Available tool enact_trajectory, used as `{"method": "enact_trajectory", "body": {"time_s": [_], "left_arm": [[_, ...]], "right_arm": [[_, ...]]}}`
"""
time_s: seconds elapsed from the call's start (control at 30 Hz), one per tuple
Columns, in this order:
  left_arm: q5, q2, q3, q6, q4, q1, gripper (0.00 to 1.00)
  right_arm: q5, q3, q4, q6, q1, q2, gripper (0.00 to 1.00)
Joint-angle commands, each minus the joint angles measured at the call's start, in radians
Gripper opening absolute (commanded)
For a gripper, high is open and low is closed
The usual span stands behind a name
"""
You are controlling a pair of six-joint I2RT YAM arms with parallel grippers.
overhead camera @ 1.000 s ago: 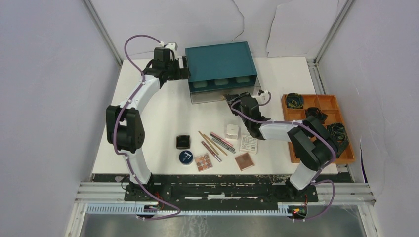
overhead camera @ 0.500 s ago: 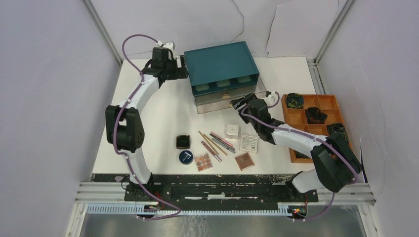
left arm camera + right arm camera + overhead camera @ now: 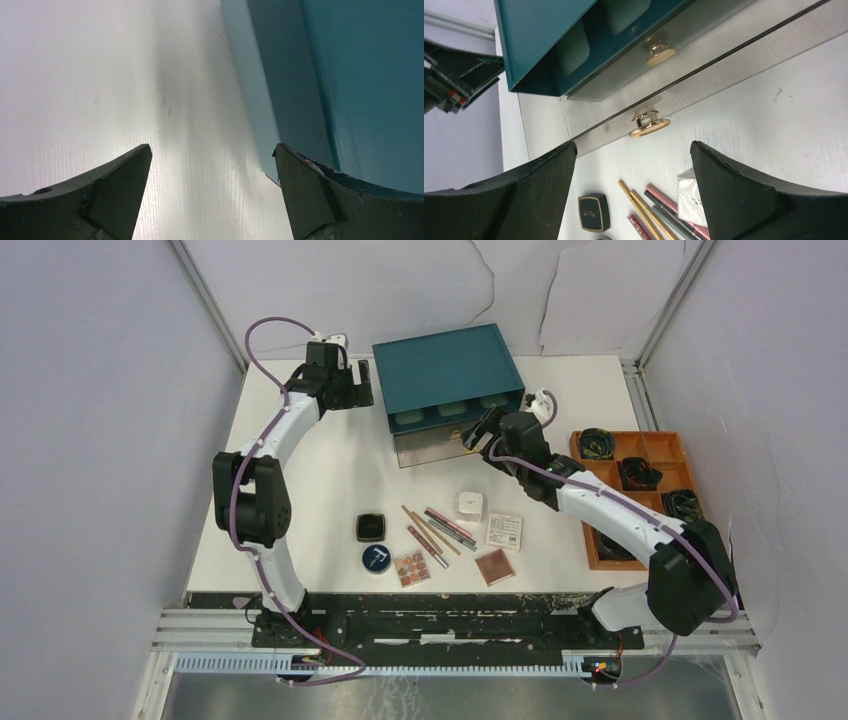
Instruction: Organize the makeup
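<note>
The makeup lies in a loose group near the table's front: black square compact (image 3: 372, 527), round dark-blue tin (image 3: 377, 558), eyeshadow palette (image 3: 411, 568), brown compact (image 3: 494, 566), white cube (image 3: 469, 505), white packet (image 3: 503, 531) and thin pencils (image 3: 435, 530). My right gripper (image 3: 478, 432) hovers open and empty at the front of the teal box's pulled-out clear drawer (image 3: 440, 447). In the right wrist view the gold knob (image 3: 649, 126) sits just beyond the right gripper (image 3: 633, 145), with the compact (image 3: 593, 212) and pencils (image 3: 649, 210) below. My left gripper (image 3: 360, 385) is open beside the box's left wall (image 3: 300, 90).
The large teal drawer box (image 3: 448, 365) stands at the back centre, its upper drawer's knob (image 3: 658, 52) visible. An orange tray (image 3: 592, 495) with black coiled items sits at the right edge. Grey walls close in on both sides.
My right gripper has opened off the drawer knob and drawn slightly back; the clear drawer now stands further out. The left gripper has eased a little away from the box.
</note>
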Motion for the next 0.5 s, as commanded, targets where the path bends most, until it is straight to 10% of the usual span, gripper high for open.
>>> {"method": "enact_trajectory", "body": {"time_s": [0.0, 0.47], "left_arm": [[-0.007, -0.014, 0.005, 0.008, 0.014, 0.000, 1.00], [-0.024, -0.016, 0.006, 0.018, 0.006, 0.001, 1.00]], "right_arm": [[-0.011, 0.106, -0.215, -0.230, -0.001, -0.093, 0.92], [0.021, 0.082, -0.798, -0.455, 0.041, -0.183, 0.89]]}}
